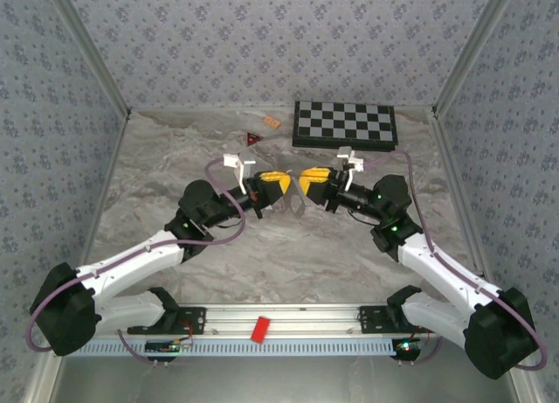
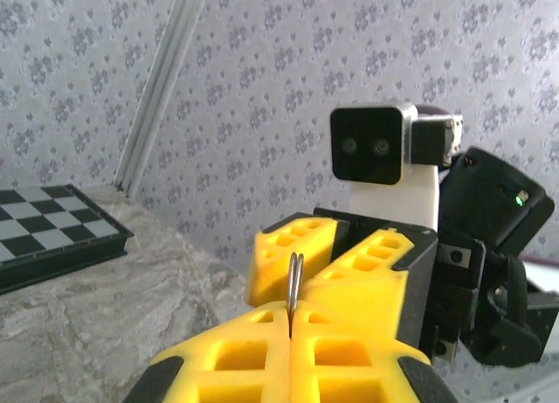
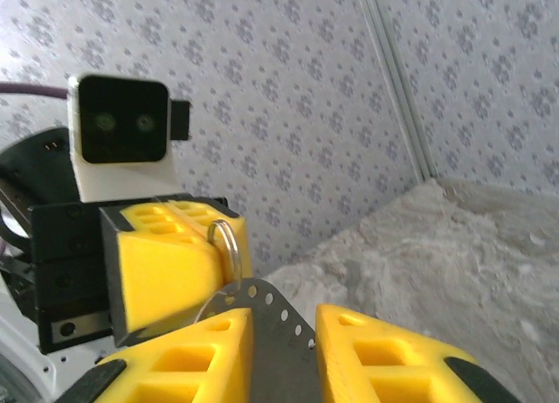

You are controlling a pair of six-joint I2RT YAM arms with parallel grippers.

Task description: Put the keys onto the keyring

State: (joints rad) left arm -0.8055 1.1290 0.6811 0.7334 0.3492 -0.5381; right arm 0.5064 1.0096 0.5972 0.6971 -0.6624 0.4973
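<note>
in front of the chessboard, the left gripper and the right gripper stand tip to tip. the keyring sits between the left one's fingers and the key between the right's, close beside it. left of the chessboard lie a small triangle and a chip.

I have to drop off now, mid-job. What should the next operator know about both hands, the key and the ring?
Left hand: shut on the keyring, which sticks out past its fingertips.
Right hand: part open around the key, not yet gripping its flat metal blade, which points at the ring.
The two hands meet tip to tip over the middle of the table.
Done: the left hand holds up the ring, and the two pieces are brought together.
Left: the blade reaches the ring, but I cannot tell whether it is threaded, and the right hand has yet to take the key. Close the right hand on the key, make sure the key is on the ring, then open the left.
</note>
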